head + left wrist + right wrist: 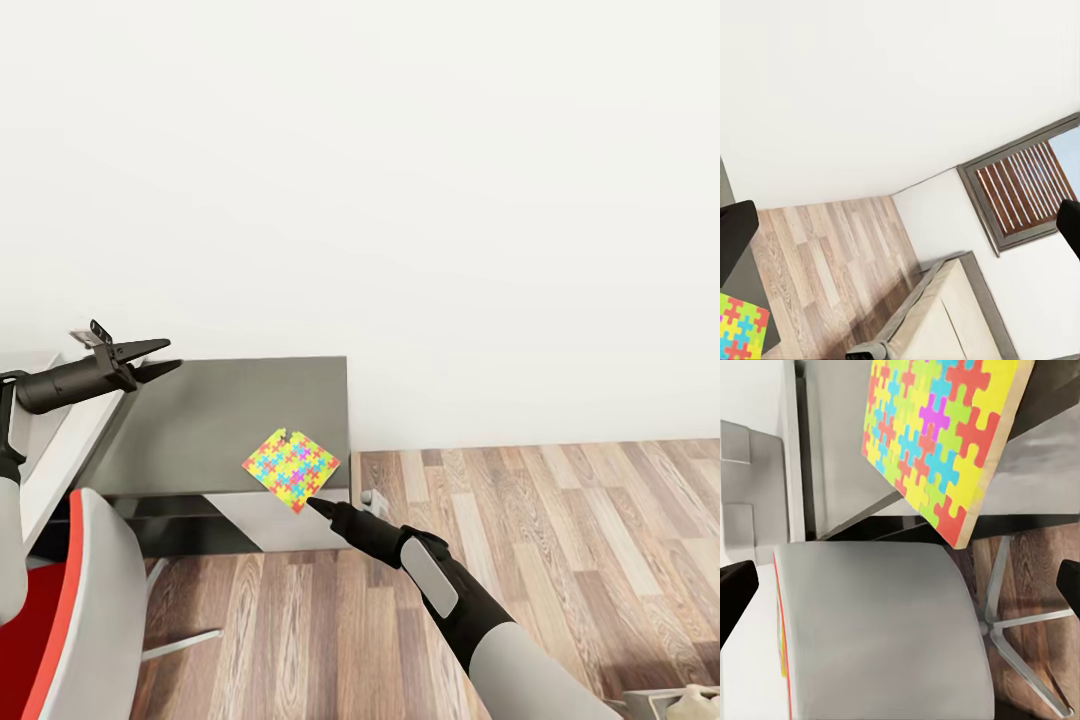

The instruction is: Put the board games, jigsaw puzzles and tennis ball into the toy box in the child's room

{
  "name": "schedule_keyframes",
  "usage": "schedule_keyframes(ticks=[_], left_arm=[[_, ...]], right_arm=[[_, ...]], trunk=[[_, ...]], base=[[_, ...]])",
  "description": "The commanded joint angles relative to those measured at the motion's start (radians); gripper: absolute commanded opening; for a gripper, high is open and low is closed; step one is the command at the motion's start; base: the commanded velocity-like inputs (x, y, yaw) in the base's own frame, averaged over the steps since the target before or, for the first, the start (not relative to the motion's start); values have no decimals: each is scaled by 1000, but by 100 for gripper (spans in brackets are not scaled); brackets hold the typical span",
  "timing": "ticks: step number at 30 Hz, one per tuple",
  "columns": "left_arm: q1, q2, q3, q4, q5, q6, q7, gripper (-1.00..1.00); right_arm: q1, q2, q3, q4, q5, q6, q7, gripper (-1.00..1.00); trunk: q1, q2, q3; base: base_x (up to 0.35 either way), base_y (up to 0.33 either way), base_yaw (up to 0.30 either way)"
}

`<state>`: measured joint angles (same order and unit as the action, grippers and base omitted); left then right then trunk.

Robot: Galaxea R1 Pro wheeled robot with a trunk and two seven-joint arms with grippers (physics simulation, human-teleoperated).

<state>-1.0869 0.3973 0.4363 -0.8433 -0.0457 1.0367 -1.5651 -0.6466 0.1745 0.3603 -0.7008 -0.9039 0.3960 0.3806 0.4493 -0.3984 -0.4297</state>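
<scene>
Head view, jigsaw puzzle (291,468) overhanging table (200,430) edge, right jaws (318,506) beside

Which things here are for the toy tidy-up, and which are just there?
For the job:
jigsaw puzzle, on the dark grey corner of the table
right gripper, at the puzzle's near corner

Just there:
red chair
wood floor
white wall

I see the jigsaw puzzle (291,469) patterned in interlocking yellow, orange-red, blue, green and pink pieces, with a pale tan edge. The table (220,425) under it is dark grey with a white front. The chair (70,610) at near left is red with a light grey back. The floor (540,520) is brown wood planks, the wall (400,200) plain white.
</scene>
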Motion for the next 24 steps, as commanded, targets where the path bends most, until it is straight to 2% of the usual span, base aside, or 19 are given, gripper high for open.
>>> schedule_keyframes(ticks=[1,16,24], left_arm=[[-1,0,1,0,-5,10,-6,100],[1,-2,2,0,-5,10,-6,100],[1,0,3,0,-5,10,-6,100]], right_arm=[[-1,0,0,0,-6,4,0,100],[-1,0,1,1,-6,4,1,100],[-1,0,1,3,-6,5,1,100]], trunk=[[1,-2,-1],[1,-2,-1],[1,-2,-1]], base=[[95,2,0],[21,1,0],[1,66,0]])
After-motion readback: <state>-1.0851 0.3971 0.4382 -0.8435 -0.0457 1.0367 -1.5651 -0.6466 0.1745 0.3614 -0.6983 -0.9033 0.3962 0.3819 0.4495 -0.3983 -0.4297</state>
